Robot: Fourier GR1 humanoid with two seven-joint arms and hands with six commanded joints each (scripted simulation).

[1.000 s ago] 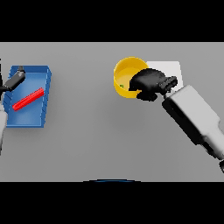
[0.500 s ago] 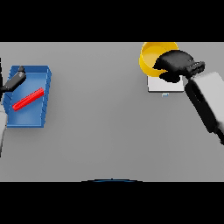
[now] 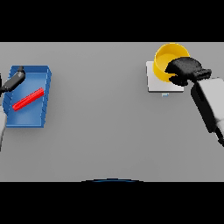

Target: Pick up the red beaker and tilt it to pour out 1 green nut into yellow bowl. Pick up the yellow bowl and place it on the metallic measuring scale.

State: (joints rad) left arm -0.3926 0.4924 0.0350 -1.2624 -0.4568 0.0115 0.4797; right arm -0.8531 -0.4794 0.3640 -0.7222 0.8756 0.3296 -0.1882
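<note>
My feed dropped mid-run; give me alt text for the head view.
The right hand grips the yellow bowl over the metallic scale at the table's far right. At left, the left hand hovers over a blue tray holding the red beaker.

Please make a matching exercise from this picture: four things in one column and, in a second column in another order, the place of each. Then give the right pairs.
Things:
1. red beaker
2. yellow bowl
3. left hand
4. metallic measuring scale

Places:
A. gripped by the right hand
B. lying in the blue tray
C. under the bowl, at the far right
D. over the tray's far left corner

Pairs: 1-B, 2-A, 3-D, 4-C
</note>
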